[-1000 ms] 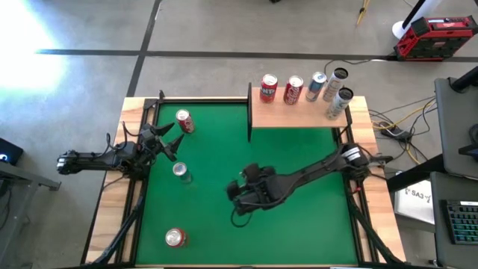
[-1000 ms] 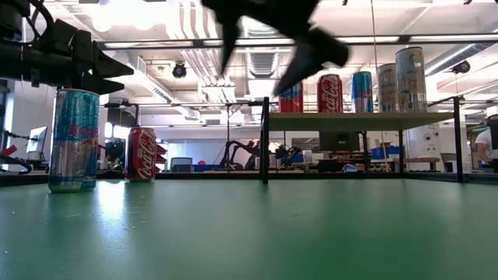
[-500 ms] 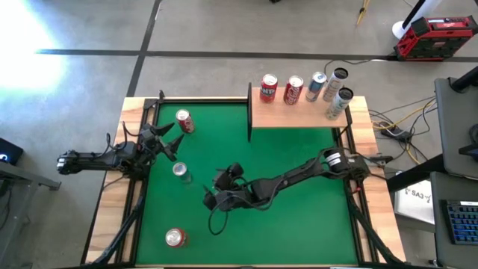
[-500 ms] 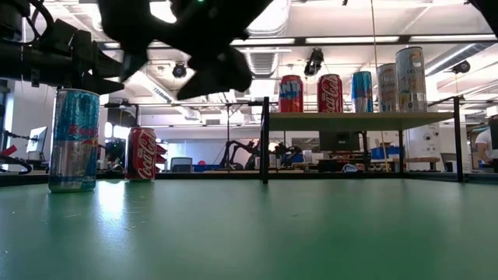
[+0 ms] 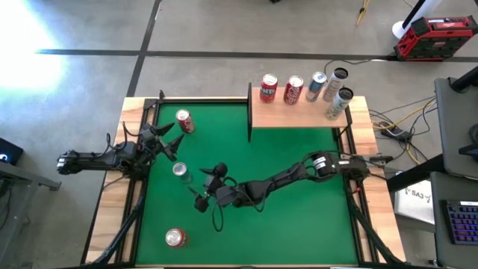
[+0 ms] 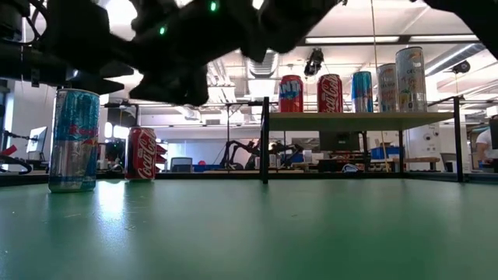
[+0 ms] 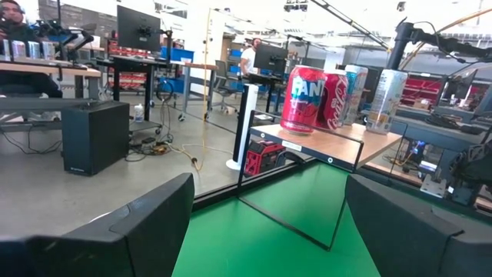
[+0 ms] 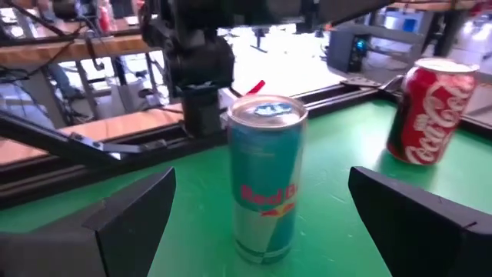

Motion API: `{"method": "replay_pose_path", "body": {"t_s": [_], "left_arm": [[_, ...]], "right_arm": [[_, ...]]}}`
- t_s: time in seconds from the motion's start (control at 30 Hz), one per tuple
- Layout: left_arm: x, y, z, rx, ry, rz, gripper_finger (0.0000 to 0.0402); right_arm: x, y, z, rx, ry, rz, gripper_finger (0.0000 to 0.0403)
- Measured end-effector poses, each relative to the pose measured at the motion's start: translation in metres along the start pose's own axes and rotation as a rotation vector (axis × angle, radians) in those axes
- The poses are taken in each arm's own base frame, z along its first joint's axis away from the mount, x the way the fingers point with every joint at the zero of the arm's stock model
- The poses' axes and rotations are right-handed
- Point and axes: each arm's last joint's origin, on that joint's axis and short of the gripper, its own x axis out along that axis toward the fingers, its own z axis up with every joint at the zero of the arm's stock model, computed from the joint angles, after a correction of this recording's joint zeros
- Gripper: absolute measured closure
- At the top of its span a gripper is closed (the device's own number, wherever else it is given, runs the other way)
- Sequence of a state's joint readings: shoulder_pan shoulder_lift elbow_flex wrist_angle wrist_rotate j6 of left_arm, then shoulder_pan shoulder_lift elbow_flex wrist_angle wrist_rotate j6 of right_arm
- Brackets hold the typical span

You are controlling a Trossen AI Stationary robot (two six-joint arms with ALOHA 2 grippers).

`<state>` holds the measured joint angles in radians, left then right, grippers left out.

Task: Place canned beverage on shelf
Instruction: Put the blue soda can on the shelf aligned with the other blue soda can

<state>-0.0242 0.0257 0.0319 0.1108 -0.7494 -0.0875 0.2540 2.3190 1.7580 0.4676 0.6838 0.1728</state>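
Approach step in hand: the right gripper (image 5: 202, 188) hangs over the middle of the counter (image 5: 299, 224), fingers (image 8: 131, 219) spread wide and holding nothing, aimed at the slim blue can (image 5: 180, 172) standing upright just beyond them. In the right wrist view that can (image 8: 265, 178) sits centred between the two fingers but clear of both. A red can (image 5: 184, 121) stands nearer the far left corner, and another red can (image 5: 175, 237) near the front left edge. The shelf (image 5: 299, 113) at the far right corner already carries five cans in a row. The left gripper (image 5: 166, 140) waits at the left edge, fingers partly apart and empty. Judgement: the next move calls for a short level advance until the fingers flank the blue can, then a firm close before any lift; a skewed approach could tip so narrow a can.
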Motion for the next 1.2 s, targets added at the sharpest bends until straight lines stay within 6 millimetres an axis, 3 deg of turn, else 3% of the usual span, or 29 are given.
{"method": "replay_pose_path", "body": {"t_s": [0.5,0.9,1.2], "left_arm": [[0.000,0.000,0.000,0.000,0.000,-0.001,0.0078],[0.000,0.000,0.000,0.000,0.000,0.000,0.0078],[0.000,0.000,0.000,0.000,0.000,-0.001,0.0078]], "right_arm": [[0.047,-0.036,-0.012,0.031,0.016,0.162,0.0023],[0.060,-0.048,0.003,-0.012,-0.013,0.254,0.0023],[0.066,-0.057,0.003,-0.040,0.011,0.284,0.0023]]}}
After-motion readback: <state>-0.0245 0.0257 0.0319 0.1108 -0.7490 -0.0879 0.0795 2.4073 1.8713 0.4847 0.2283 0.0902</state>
